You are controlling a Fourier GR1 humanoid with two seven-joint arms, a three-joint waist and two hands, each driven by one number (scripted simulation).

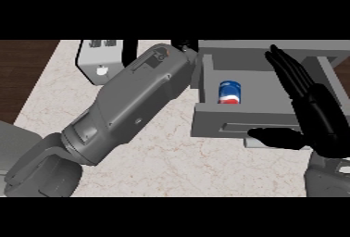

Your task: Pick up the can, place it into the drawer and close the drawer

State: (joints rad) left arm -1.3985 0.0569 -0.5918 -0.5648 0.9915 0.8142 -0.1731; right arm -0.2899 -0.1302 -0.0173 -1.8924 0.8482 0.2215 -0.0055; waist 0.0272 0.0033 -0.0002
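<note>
A blue, white and red can [229, 92] lies inside the open grey drawer [232, 124], near its left wall. My right hand [320, 115] is open at the drawer's right side, fingers straight and pointing up over the drawer's right part, thumb stretched across the drawer's front panel. My left forearm runs diagonally up from the lower left. Only black bits of my left hand [183, 45] show past its wrist, by the drawer's back left corner. Nothing is held by the right hand.
A light grey box-like appliance [101, 65] stands at the counter's back left, partly behind my left forearm. The grey cabinet body [273, 46] that holds the drawer sits at the back right. Dark wood flooring borders the marble counter [184, 171] on the left.
</note>
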